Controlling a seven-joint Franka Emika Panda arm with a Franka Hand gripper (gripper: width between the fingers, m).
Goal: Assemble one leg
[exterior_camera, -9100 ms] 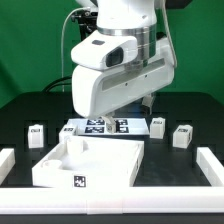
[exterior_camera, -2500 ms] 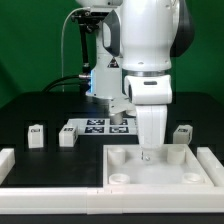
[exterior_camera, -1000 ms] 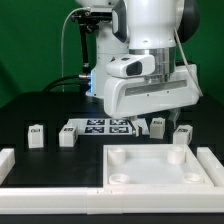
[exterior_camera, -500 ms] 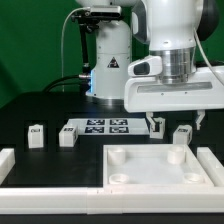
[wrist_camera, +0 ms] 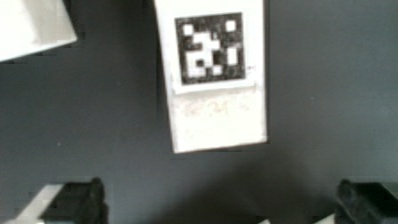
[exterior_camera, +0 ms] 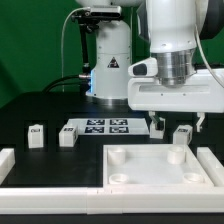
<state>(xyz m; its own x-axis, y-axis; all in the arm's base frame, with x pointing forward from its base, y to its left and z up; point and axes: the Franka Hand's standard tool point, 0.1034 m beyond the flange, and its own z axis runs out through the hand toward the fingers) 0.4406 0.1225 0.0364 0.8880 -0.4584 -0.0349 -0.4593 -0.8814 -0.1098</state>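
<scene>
Several small white legs with tags lie behind the square panel [exterior_camera: 150, 168]: two at the exterior view's left [exterior_camera: 37, 134] [exterior_camera: 68, 136], one [exterior_camera: 157, 125] partly behind a finger, and one [exterior_camera: 182, 133] at the right. My gripper [exterior_camera: 178, 124] hangs open above this right leg, with its fingers either side of it and apart from it. In the wrist view a leg [wrist_camera: 217, 75] with its tag lies ahead of the open gripper [wrist_camera: 217, 203]. A fingertip [wrist_camera: 71, 200] shows at each lower corner, with nothing between them.
The marker board [exterior_camera: 100, 126] lies behind the panel, left of my gripper. White rails border the table at the front [exterior_camera: 50, 186] and the left [exterior_camera: 8, 160]. Another white piece [wrist_camera: 32, 30] shows at the wrist view's corner. The robot base [exterior_camera: 110, 60] stands at the back.
The arm has left the panel and moved up and toward the exterior view's right, and now hangs over the right-hand legs. In the last half second it has barely moved.
</scene>
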